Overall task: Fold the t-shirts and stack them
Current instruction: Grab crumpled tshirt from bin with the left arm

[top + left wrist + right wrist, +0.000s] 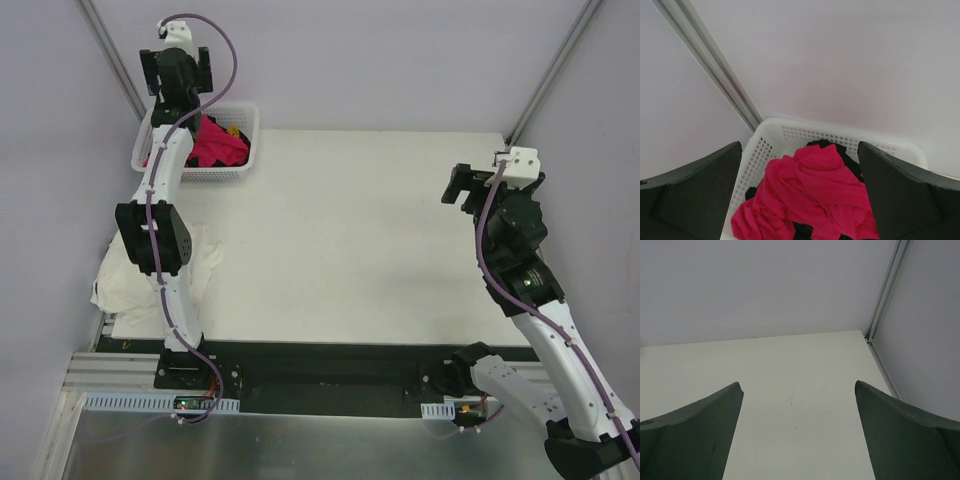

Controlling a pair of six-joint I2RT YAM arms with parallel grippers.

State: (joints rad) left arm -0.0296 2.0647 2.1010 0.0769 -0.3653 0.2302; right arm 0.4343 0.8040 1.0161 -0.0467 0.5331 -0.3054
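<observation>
Magenta-red t-shirt [815,195] lies in basket [790,132] below wide-spread left fingers [695,195]; right fingers [690,435] equally wide.

Left gripper [178,75] hangs over the white basket [248,125] at the far-left corner of the table [350,250], jaws spread wide. Magenta t-shirt [222,147] is bunched inside the basket. Cream t-shirt [125,285] lies crumpled at the near-left edge, partly under the left arm. Right gripper [467,187] is above the table's right side, well apart from both shirts.
</observation>
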